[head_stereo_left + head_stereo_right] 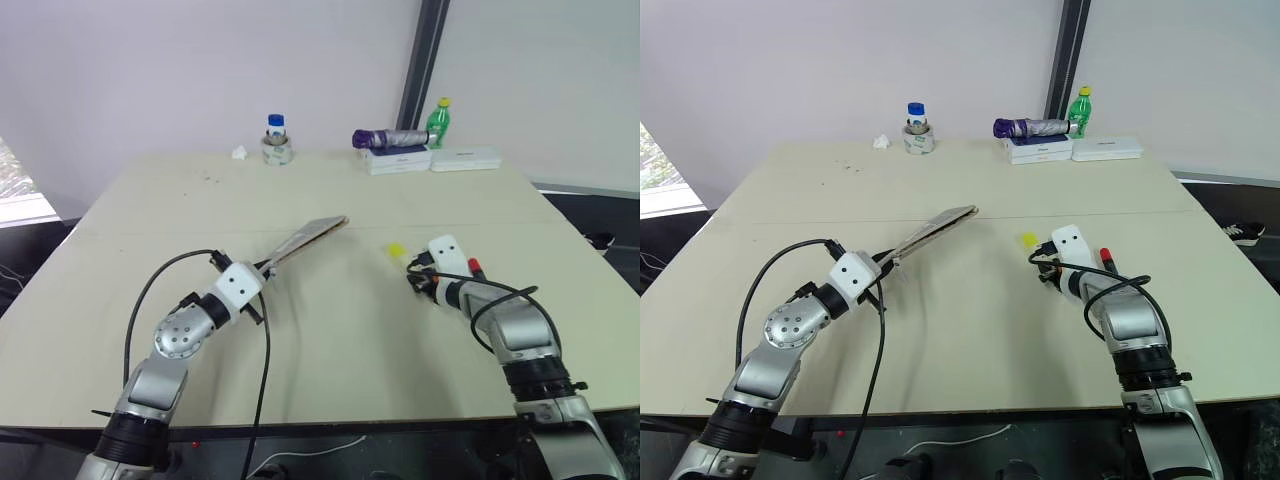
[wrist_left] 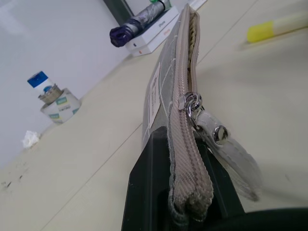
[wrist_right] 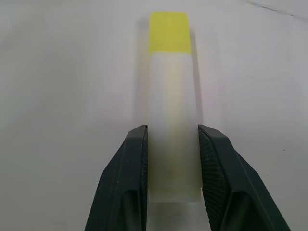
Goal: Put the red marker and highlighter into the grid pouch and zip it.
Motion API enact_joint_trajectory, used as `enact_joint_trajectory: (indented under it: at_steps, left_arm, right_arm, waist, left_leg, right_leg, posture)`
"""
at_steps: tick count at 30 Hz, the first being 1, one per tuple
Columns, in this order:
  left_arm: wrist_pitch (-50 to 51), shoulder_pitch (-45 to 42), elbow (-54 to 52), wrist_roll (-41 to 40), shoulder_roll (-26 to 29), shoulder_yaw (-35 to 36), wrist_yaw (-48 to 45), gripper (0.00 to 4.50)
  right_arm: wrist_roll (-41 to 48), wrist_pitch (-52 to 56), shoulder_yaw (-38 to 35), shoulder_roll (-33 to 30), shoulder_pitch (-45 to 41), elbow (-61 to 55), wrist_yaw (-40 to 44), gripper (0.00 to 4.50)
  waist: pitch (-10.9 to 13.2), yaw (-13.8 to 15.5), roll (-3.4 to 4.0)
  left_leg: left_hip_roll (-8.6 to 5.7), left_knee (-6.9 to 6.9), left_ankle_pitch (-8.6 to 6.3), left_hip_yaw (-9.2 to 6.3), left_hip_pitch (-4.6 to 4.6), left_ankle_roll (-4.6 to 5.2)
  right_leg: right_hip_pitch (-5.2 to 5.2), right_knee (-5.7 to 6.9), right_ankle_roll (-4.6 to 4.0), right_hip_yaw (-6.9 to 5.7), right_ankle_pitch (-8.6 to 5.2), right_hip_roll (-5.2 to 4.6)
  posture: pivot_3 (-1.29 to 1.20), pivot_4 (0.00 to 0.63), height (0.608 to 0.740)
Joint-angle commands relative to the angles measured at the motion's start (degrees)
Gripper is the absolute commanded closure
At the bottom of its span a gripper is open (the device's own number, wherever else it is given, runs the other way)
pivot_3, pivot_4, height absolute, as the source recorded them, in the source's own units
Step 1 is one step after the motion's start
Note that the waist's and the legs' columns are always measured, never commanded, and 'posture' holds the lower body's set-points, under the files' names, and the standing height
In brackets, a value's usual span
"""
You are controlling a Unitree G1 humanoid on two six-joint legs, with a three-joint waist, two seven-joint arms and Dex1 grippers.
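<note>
- Two pens to pack, and neither is in the pouch yet, so most of the job is still ahead.
- Near left: left gripper is clamped on the pouch's near end, holding it off the table on edge, its far end aimed at the middle of the table.
- The left wrist view shows the zipper slider and pale pull sitting close to the fingers, teeth parted beyond it; the mouth looks open and ready to load.
- Near right: right gripper has its jaws around the highlighter, pads at both sides of the barrel's near end. It looks grasped, though whether it's lifted I cannot tell.
- Yellow cap points away, toward the table's middle.
- Red marker lies just right of the right wrist, on the table, untouched.
- My read: highlighter goes in first, then the marker, then the zip.
</note>
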Motion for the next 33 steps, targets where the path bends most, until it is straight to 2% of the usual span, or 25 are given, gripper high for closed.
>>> enact_joint_trajectory:
  at_steps: [1, 4, 9, 17, 33]
  left_arm:
    - [-1.36, -0.77, -0.90, -0.05, 0.20, 0.65, 0.27, 4.50]
    - [-2.66, -1.39, 0.00, 0.56, 0.64, -0.03, -0.37, 4.50]
    - [-4.10, -2.59, 1.29, 1.17, 0.28, -0.94, -0.87, 4.50]
    - [-5.86, -3.10, 1.87, 2.23, 0.91, -2.25, -1.83, 4.50]
    - [-5.75, -3.19, 1.38, 2.22, 0.21, -1.77, -2.23, 4.50]
  right_arm:
    - [2.46, -0.90, 1.00, -6.40, 0.10, -11.78, 9.12, 3.62]
    - [7.85, 5.57, -0.38, -9.43, -0.82, -18.89, 13.89, 3.62]
    - [11.37, 10.79, -0.34, -9.23, -3.15, -23.18, 14.35, 3.62]
    - [12.03, 13.56, 1.84, -7.42, -5.85, -23.31, 12.45, 3.62]
    - [11.83, 13.23, 3.58, -8.10, -5.78, -22.62, 12.25, 3.62]
  waist:
    - [0.00, 0.00, 0.00]
    - [-0.01, -0.07, -0.02]
    - [0.00, 0.06, -0.02]
    - [0.00, 0.15, -0.02]
    - [0.00, 0.12, -0.02]
  left_leg:
    - [0.00, 0.00, 0.00, 0.00, 0.00, 0.00]
    - [0.00, 0.00, -0.01, -0.01, -0.02, 0.01]
    - [0.04, 0.03, -0.01, -0.03, 0.01, 0.01]
    - [0.02, -0.01, -0.02, -0.06, -0.06, 0.03]
    - [0.02, -0.01, -0.02, -0.06, -0.06, 0.03]
  right_leg:
    - [0.00, 0.00, 0.00, 0.00, 0.00, 0.00]
    - [0.02, -0.03, 0.00, -0.04, 0.00, 0.00]
    - [0.08, -0.06, -0.03, -0.09, 0.02, 0.04]
    - [0.08, -0.22, -0.03, -0.11, 0.03, -0.01]
    - [0.09, -0.23, -0.02, -0.15, 0.03, 0.00]
  posture:
    - [0.00, 0.150, 0.737]
    - [0.00, 0.150, 0.737]
    - [0.00, 0.150, 0.737]
    - [0.00, 0.150, 0.737]
    - [0.00, 0.150, 0.737]
